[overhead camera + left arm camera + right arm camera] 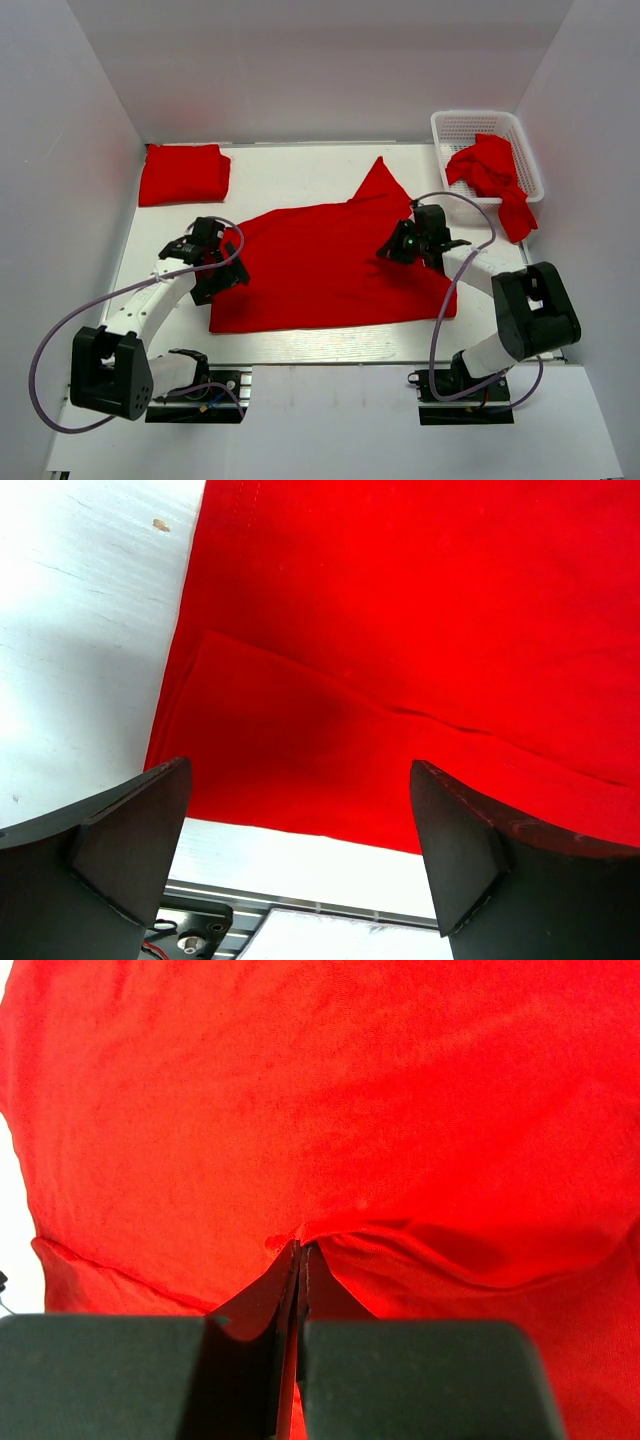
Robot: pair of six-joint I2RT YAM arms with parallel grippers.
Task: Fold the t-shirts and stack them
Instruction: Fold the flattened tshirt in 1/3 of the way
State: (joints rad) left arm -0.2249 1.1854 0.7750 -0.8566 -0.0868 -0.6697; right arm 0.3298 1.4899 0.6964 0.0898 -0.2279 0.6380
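Right gripper (300, 1250): clamped tight, with a small pucker of the spread t-shirt (320, 270) pinched at its tips, over the shirt's right part
Left gripper (300, 820): jaws wide apart and holding nothing, hovering over the shirt's left edge near its front corner
Spread t-shirt: lies mostly flat on the table (300, 165) between your 2 arms, with 1 pointed flap sticking out toward the back
Folded t-shirt (184, 174): at the back left, well apart from both arms
Basket (450, 122): at the back right, holding crumpled t-shirts (487, 165), with cloth spilling over its rim
Risk 1, slip: the pinch looks thin, so a quick pull could tug the cloth out of your right jaws
Risk 2, layers: you cannot tell how many layers the right jaws hold, and lifting only 1 would leave the fold lopsided
Risk 3, drag: the left side is free, so pulling from the right alone would likely slide the whole shirt and skew it
Risk 4, left grab: 2 layers show under the left jaws, so closing too shallow may catch just the upper one, and closing too low may scrape the table
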